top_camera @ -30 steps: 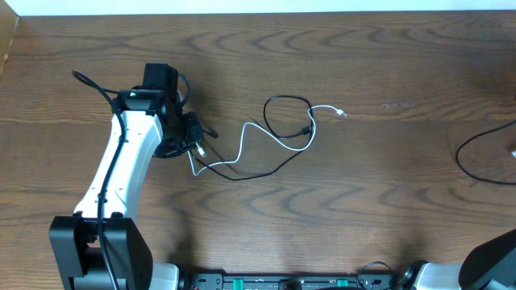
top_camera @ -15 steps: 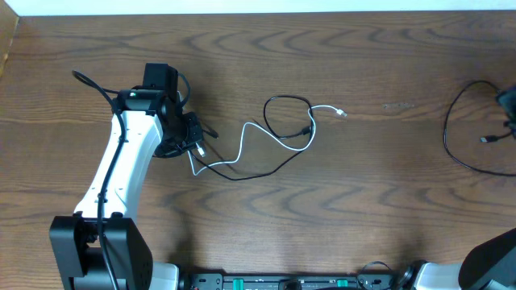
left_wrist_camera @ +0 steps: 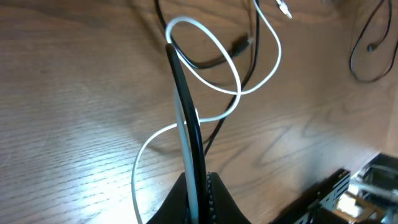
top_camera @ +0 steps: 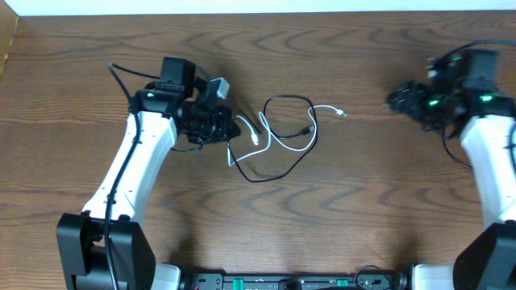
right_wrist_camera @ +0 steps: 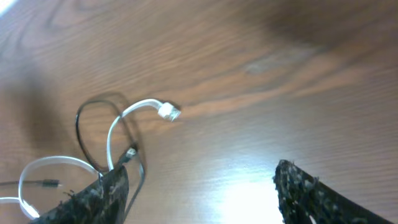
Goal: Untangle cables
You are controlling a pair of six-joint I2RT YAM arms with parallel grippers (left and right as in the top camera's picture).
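Observation:
A white cable (top_camera: 326, 109) and a thin black cable (top_camera: 288, 98) lie looped over each other at mid-table. My left gripper (top_camera: 231, 129) is shut on both near their left ends. In the left wrist view the white cable (left_wrist_camera: 273, 56) and the black cable (left_wrist_camera: 186, 93) run side by side up out of the closed left gripper (left_wrist_camera: 195, 186). My right gripper (top_camera: 393, 101) hovers open to the right of the white cable's plug (right_wrist_camera: 168, 112). In the right wrist view the right gripper (right_wrist_camera: 202, 186) has only bare wood between its fingers.
Another black cable (left_wrist_camera: 367, 50) lies apart at the right, largely covered by the right arm (top_camera: 492, 161) in the overhead view. The table's far edge (top_camera: 258, 12) meets a white wall. A black equipment rail (top_camera: 290, 282) runs along the near edge.
My left gripper has moved right, carrying the cable ends and bunching the loops. The right arm has come in from the right edge and its jaws have opened.

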